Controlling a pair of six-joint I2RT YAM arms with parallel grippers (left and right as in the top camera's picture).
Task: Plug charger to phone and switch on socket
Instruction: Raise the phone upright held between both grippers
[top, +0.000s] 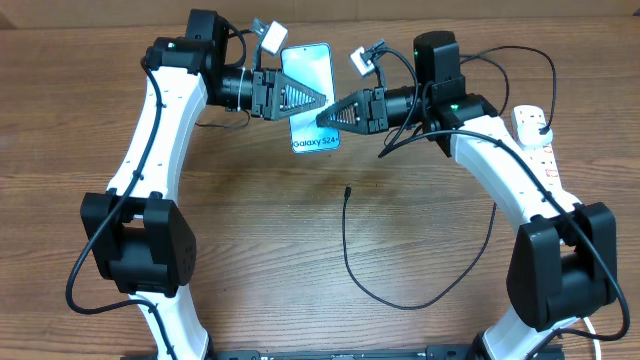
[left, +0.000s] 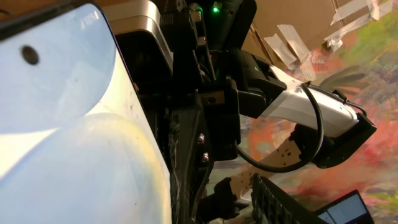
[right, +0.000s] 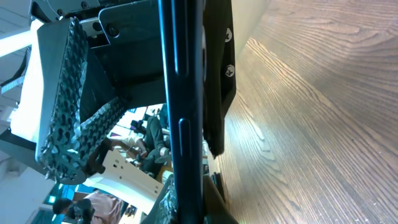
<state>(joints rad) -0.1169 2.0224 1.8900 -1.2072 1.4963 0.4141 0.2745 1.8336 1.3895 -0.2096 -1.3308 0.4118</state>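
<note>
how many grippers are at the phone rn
2. The right gripper is shut on the right edge of the phone. The left gripper straddles its left edge, jaws looking open. Neither is hidden.

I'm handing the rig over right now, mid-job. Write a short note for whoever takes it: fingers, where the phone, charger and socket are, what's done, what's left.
Right gripper: fingers shut on the phone, holding it off the table by its right edge.
Left gripper: at the phone's left edge; whether it grips is unclear.
Charger: lies loose on the table, its small tip nearer the robot than the phone, not plugged in. Its other end runs behind the right arm to the white plug at the socket.
Socket: far right, partly hidden by that arm; switch unreadable.
Done: phone picked up.
Left: tip into phone, switch socket on.
</note>
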